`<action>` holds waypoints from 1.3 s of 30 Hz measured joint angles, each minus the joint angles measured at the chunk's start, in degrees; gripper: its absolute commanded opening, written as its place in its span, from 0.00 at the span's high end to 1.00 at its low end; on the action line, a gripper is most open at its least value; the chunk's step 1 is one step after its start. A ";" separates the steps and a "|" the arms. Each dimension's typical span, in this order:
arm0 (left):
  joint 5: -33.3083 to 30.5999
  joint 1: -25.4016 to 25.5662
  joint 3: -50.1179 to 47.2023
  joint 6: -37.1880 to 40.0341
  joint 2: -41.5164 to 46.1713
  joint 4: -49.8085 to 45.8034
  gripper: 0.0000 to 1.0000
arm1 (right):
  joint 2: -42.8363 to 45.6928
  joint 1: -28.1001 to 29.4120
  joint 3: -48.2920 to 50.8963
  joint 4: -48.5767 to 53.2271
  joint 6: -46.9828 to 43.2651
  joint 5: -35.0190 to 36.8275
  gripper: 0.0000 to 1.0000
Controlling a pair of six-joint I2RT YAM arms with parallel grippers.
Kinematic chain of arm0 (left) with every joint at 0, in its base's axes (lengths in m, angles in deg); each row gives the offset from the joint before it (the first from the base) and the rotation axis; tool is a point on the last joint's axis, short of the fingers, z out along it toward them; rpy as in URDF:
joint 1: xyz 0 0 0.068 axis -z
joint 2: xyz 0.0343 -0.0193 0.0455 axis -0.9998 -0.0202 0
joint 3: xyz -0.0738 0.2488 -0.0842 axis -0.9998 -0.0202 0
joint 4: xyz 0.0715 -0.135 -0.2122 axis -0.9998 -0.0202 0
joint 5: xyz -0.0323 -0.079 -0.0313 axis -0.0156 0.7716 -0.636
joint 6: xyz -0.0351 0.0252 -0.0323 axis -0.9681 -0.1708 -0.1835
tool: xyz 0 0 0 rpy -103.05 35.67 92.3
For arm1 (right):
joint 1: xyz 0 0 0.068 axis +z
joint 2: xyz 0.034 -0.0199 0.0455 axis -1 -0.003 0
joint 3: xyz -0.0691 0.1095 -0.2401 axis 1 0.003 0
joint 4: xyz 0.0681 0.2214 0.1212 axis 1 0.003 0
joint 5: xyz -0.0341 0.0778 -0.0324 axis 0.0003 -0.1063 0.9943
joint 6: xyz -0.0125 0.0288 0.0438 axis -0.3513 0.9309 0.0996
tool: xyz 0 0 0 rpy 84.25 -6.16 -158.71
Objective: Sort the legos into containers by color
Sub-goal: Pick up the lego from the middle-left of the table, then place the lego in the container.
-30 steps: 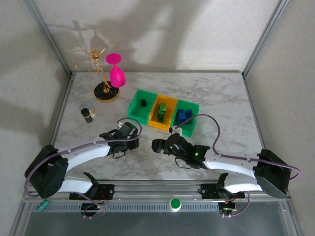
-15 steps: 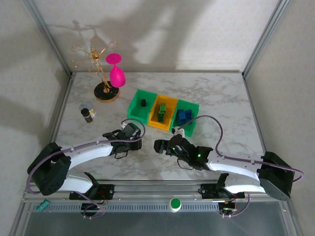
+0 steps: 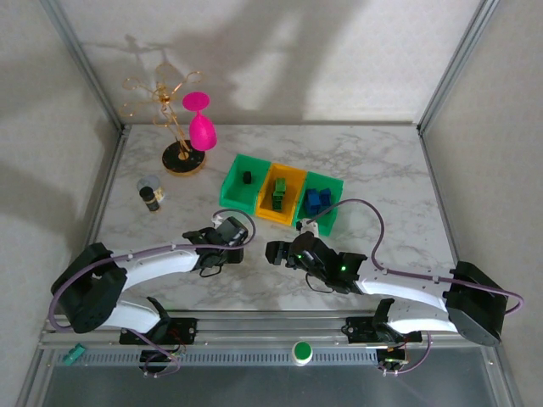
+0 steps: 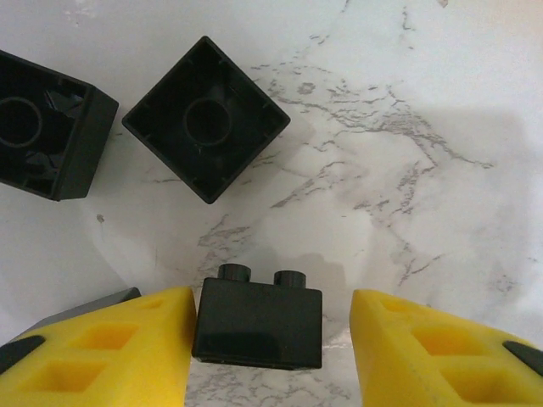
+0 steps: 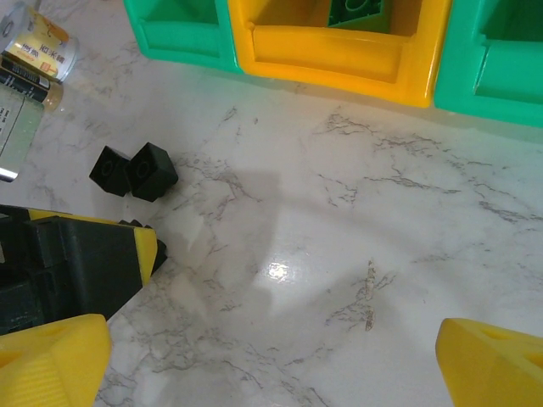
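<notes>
We hold our left gripper (image 4: 271,343) astride a black brick (image 4: 259,326) near the table's (image 4: 424,127) middle, jaws open, not yet clamped. Our right gripper (image 5: 271,365) gapes empty. Next we should close, lift and carry it to the left green bin (image 3: 231,193).

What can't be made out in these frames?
Left wrist: the leftmost black brick is cut off by the left edge.
Right wrist: the green brick in the yellow bin is cut off by the top edge.
Top external: blue bricks' studs too small to count.
</notes>
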 measured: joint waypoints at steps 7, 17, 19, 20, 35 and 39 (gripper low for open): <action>-0.94 0.00 -0.02 -0.57 -0.74 0.57 0.63 | 0.68 -0.04 0.39 0.31 0.15 0.00 0.01; -4.37 -0.22 5.57 0.50 0.96 -3.54 0.62 | 2.93 -2.62 0.74 0.63 0.13 -0.28 0.01; -5.35 -0.98 9.20 1.55 0.92 -3.69 0.62 | 3.56 -3.72 0.74 0.66 0.13 -0.46 0.01; -5.90 -1.68 11.30 2.08 0.72 -3.72 0.62 | 3.80 -4.33 0.74 0.76 0.13 -0.57 0.01; -5.79 -13.42 34.16 8.00 -22.43 1.11 0.61 | 8.15 -7.56 0.94 3.21 0.15 -0.66 0.01; -5.16 -14.03 37.38 8.57 -26.95 2.05 0.60 | 8.41 -8.07 1.70 3.63 0.15 -0.66 0.01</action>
